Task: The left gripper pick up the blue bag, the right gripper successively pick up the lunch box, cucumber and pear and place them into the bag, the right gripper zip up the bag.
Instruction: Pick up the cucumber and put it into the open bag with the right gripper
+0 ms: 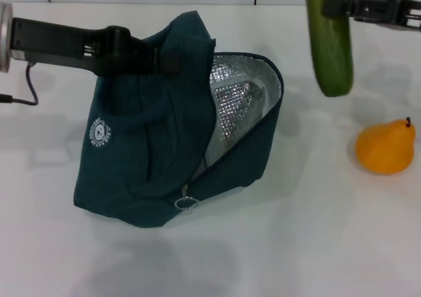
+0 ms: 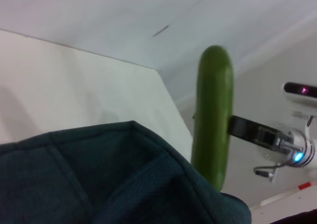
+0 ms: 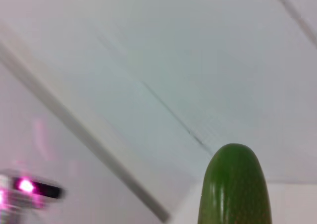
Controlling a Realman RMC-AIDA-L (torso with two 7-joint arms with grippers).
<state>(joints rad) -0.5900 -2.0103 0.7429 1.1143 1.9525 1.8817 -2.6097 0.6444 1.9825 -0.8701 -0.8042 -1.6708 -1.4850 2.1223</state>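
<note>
**Cucumber hanging in the air beside the open bag**

In the head view, the left gripper (image 1: 161, 55) is reaching in from the left side and pinching the upper edge of the blue bag (image 1: 141, 159), its fingers clamped on the fabric near the top fold. The bag is sitting on the white table (image 1: 296, 244), leaning, with its mouth gaping toward the right and the silver foil lining (image 1: 237, 103) showing inside. A white round logo (image 1: 99, 134) is showing on the bag's left face, and the metal ring zip pull (image 1: 186, 203) is dangling at the lower front edge. The right gripper (image 1: 331, 6) is coming in from the upper right, fingers closed on the cucumber (image 1: 331, 47), which is hanging upright in the air, to the right of the bag's opening and apart from it. The pear (image 1: 385, 147) is lying on the table at the far right, below the cucumber and well apart from the bag. The lunch box is not showing here; whether it is lying inside the bag cannot be told.

In the left wrist view, the bag's teal fabric (image 2: 109, 179) is filling the near part of the picture. Beyond it the cucumber (image 2: 213, 115) is standing upright, with the right gripper (image 2: 237, 126) gripping it from the side about midway along.

In the right wrist view, only the rounded end of the cucumber (image 3: 237, 189) is showing against pale walls; the gripper's own fingers are not showing.
</note>
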